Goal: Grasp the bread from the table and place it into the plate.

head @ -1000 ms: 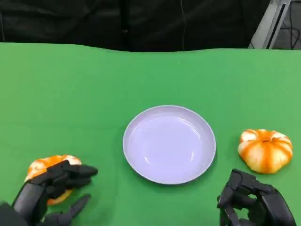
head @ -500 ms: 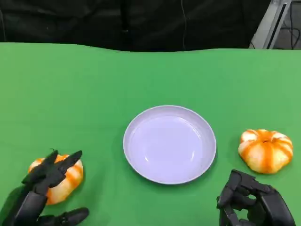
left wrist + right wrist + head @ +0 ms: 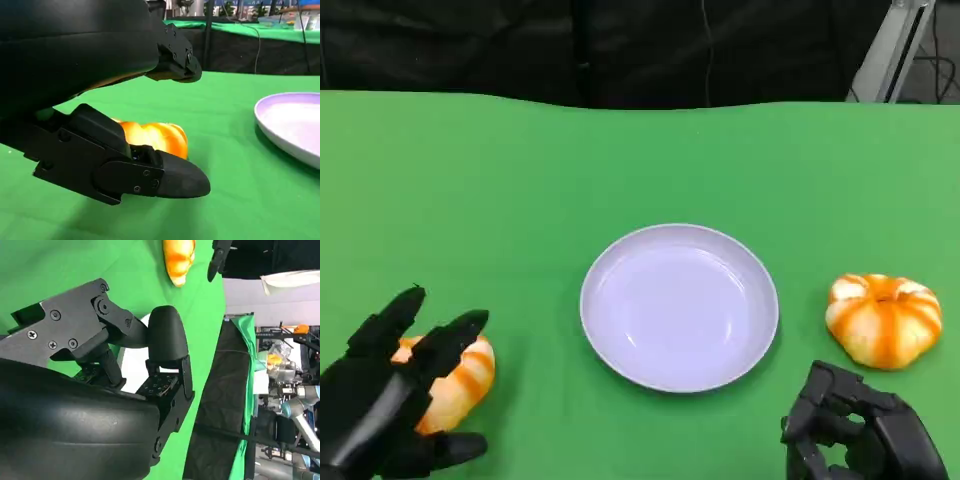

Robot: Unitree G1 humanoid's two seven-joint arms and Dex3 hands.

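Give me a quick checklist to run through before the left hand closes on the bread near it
1. Left hand open around the bread: ok, its fingers are spread above and below the loaf in the left wrist view.
2. Fingers actually touching the bread: cannot tell, they overlap it in the head view but contact is not clear.
3. Plate free to receive: ok, nothing lies in it.
4. Path from the bread to the plate: ok, bare green table between them.
5. Right hand out of the way: ok, fingers curled on nothing, at the near edge beside the second bread.
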